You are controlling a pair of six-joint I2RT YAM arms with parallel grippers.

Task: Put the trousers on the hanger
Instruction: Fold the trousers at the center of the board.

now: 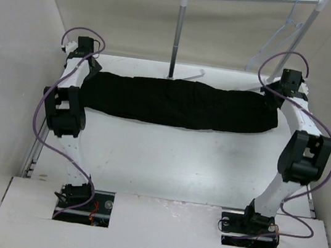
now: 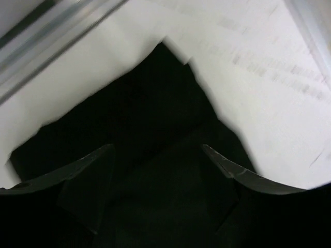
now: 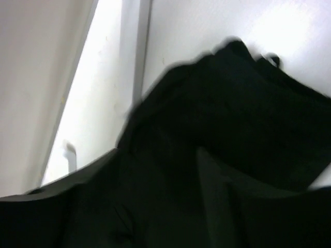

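Note:
The black trousers (image 1: 181,103) lie stretched left to right across the far half of the table. A thin pale hanger (image 1: 291,23) hangs from the rack's bar at the top right. My left gripper (image 1: 84,67) is at the trousers' left end. In the left wrist view its jaws (image 2: 155,152) stand apart over the dark cloth (image 2: 150,113), open. My right gripper (image 1: 274,94) is at the right end. Its wrist view is blurred, with the jaws (image 3: 155,157) apart and open above black fabric (image 3: 243,103).
A white garment rack (image 1: 180,26) stands at the back, its pole coming down behind the trousers' middle. A thin pale piece (image 1: 190,75) pokes out from behind the trousers near the pole. Walls close in on the left and right of the white table (image 1: 172,162).

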